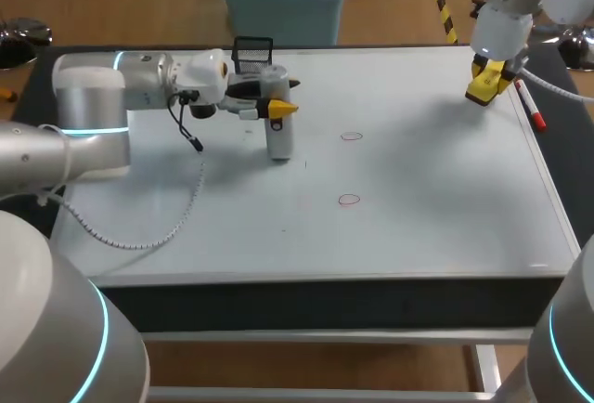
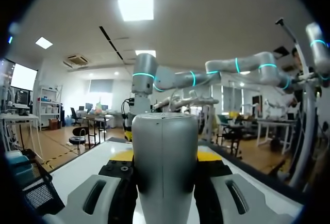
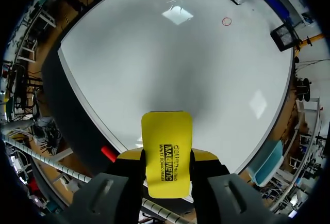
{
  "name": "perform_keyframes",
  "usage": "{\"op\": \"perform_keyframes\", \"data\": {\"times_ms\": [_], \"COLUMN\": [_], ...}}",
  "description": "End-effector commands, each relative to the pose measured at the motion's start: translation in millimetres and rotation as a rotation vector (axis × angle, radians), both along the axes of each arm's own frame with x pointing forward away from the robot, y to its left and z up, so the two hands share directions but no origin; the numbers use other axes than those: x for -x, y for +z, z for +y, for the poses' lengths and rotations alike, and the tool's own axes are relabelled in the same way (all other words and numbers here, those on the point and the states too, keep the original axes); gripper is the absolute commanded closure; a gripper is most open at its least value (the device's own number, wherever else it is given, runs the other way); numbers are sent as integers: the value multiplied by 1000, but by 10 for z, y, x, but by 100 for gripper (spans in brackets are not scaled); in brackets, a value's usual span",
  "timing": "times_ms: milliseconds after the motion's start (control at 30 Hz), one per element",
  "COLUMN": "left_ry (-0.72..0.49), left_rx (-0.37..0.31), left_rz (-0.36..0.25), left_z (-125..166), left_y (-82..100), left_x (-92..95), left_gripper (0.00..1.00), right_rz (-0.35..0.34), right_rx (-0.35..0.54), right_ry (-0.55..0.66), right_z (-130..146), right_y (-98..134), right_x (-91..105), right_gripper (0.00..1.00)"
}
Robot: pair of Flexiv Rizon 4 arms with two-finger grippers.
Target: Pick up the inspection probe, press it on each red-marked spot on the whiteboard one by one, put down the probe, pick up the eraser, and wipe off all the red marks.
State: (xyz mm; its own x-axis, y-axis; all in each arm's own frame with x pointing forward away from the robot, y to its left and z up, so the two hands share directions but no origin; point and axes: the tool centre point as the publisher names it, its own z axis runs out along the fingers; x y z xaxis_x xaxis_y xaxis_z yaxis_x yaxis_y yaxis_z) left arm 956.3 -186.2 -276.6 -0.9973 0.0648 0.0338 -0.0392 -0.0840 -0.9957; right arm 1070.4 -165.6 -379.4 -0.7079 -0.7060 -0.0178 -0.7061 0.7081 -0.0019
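Grip comes first at the left: the left pincer (image 1: 277, 106) reaches in level from the left and is clamped on the inspection probe (image 1: 279, 134). The left wrist view shows the grey barrel filling the gap, with a yellow tip pressed on either flank. The probe stands upright over the left half of the whiteboard (image 1: 427, 208), its long axis vertical. I cannot tell whether its lower end touches the board. Just behind it, by the far edge, sits a black mesh basket (image 1: 252, 51).

To the right of the probe lie two red rings. The far red mark (image 1: 351, 136) is about level with the probe's foot and near it. The near red mark (image 1: 348, 200) lies straight toward the robot from the first, somewhat further from the probe. As I judge it, the coming move calls for a carry to the left with the probe, away from the marks. The left arm is much nearer both marks than the right one.

Well apart, over the far right corner, hangs the right pincer (image 1: 484, 87). It points down and is closed on the yellow eraser (image 3: 166, 152), held clear above the board. Beside it, along the right edge of the desk (image 1: 278, 293), lies a red marker (image 1: 531, 106).
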Motion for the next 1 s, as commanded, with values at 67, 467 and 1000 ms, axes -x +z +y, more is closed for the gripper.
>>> {"op": "perform_keyframes", "data": {"times_ms": [67, 467, 1000], "left_ry": [40, 166, 282], "left_rx": [-24, -72, -67], "left_rz": [-16, -53, -69], "left_z": [155, 826, 1796], "left_y": [189, 378, 341], "left_x": [-30, -414, -879], "left_gripper": [100, 100, 100], "right_rz": [3, 3, 3], "right_rx": [4, 4, 4], "right_ry": [2, 2, 2], "right_z": [-4, -4, -4], "right_y": [10, 10, 10], "right_x": [-10, -10, -10], "right_gripper": [100, 100, 100]}}
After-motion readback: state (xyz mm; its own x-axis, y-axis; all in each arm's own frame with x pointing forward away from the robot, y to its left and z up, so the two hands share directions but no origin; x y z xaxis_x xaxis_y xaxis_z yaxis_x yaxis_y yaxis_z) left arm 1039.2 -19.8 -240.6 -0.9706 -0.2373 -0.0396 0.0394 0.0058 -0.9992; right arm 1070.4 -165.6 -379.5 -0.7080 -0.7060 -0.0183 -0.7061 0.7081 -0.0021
